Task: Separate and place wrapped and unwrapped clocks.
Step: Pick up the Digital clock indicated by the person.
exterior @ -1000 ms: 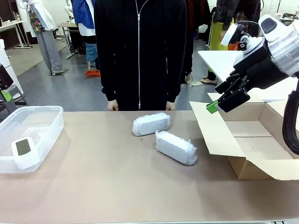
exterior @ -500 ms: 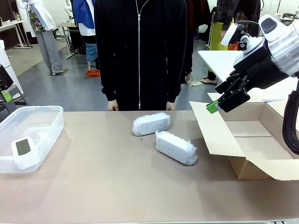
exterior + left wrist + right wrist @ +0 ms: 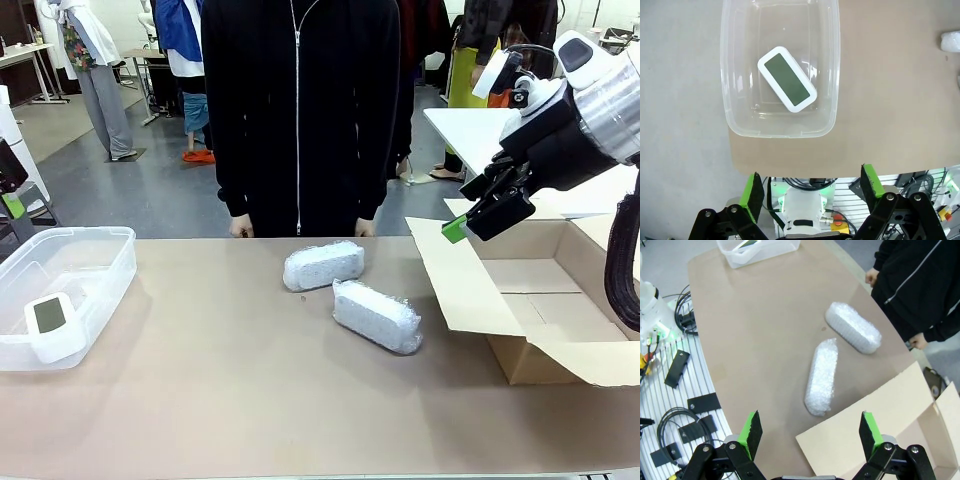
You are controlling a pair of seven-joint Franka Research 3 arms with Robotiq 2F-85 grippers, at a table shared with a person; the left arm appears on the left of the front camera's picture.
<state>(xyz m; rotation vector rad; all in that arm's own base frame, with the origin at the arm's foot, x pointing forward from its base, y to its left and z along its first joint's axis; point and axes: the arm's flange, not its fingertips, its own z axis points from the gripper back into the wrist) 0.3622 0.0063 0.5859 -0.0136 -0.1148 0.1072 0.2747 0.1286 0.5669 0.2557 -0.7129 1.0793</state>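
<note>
Near the far edge of the tabletop (image 3: 220, 400), midway along, we see two oblong bundles in whitish bubble wrap, the farther bundle (image 3: 323, 265) just beside the nearer bundle (image 3: 376, 316). At the left edge our left pincer (image 3: 811, 185) hangs wide open above a clear plastic tub (image 3: 118, 262) holding the white rectangular digital clock (image 3: 52, 325); at the right, our right pincer (image 3: 810, 422) gapes empty above a brown cardboard box (image 3: 545, 275).

A clear plastic tub (image 3: 115, 265) sits at the left edge of the brown desk (image 3: 220, 400). A big cardboard box (image 3: 455, 275) sits at the right edge with its flaps open. A person (image 3: 300, 120) in a black zip jacket stands at the far edge.
</note>
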